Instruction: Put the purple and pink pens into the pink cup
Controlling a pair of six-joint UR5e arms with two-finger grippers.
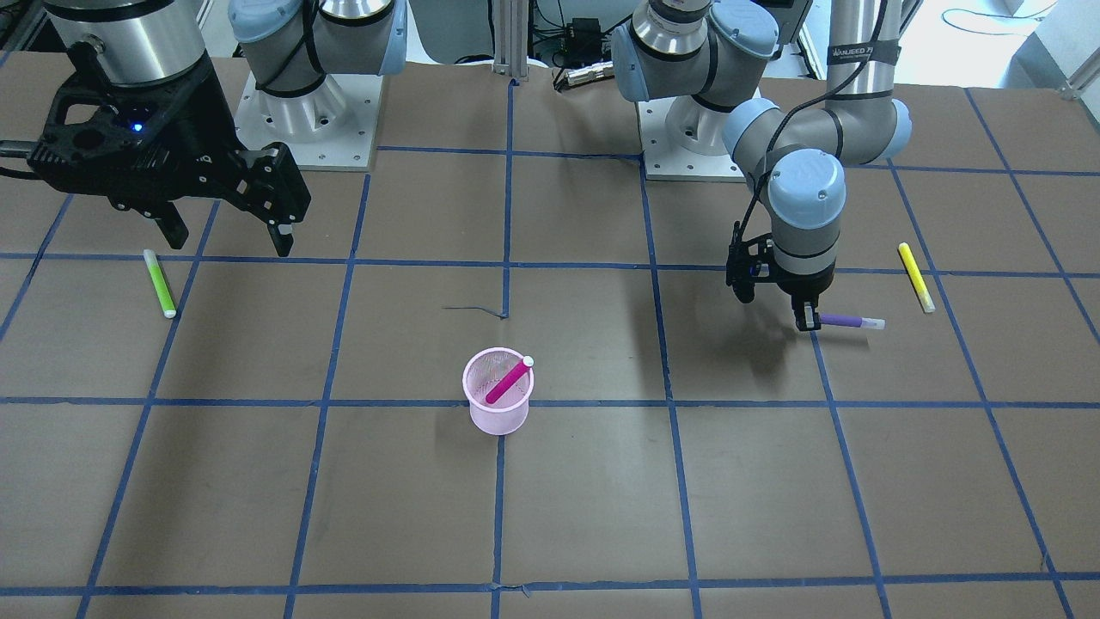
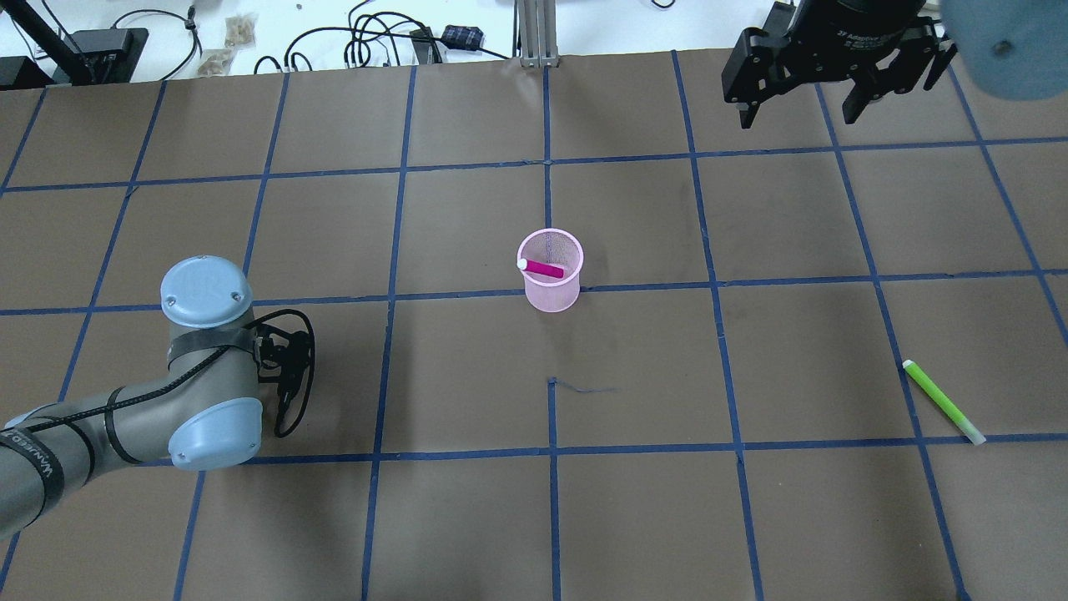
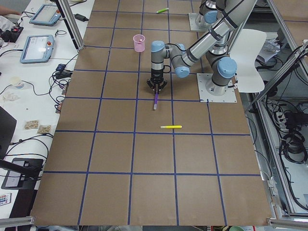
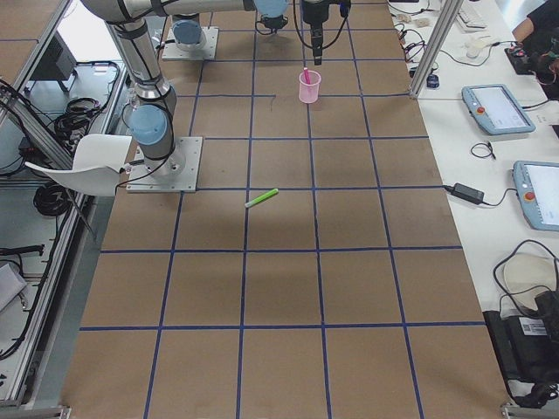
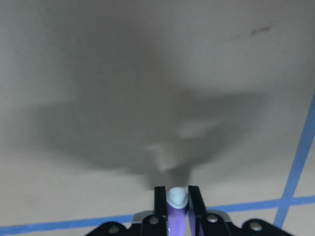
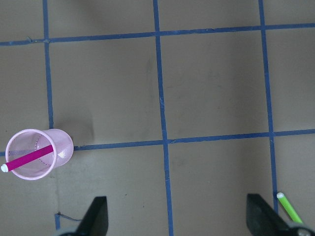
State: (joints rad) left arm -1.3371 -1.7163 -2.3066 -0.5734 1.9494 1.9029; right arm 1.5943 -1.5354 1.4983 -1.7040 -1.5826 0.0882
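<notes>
The pink mesh cup (image 1: 498, 417) stands mid-table, also in the overhead view (image 2: 551, 296) and the right wrist view (image 6: 64, 150). A pink pen (image 1: 509, 383) leans inside it, white cap up. My left gripper (image 1: 808, 322) is shut on one end of the purple pen (image 1: 846, 321), held level and low over the table; the left wrist view shows the purple pen (image 5: 176, 211) pinched between the fingers. I cannot tell whether it touches the table. My right gripper (image 1: 228, 236) hangs open and empty, high and well away from the cup.
A green pen (image 1: 159, 284) lies under my right gripper and shows in the overhead view (image 2: 943, 401). A yellow pen (image 1: 916, 277) lies just beyond the purple one. Blue tape lines grid the brown table.
</notes>
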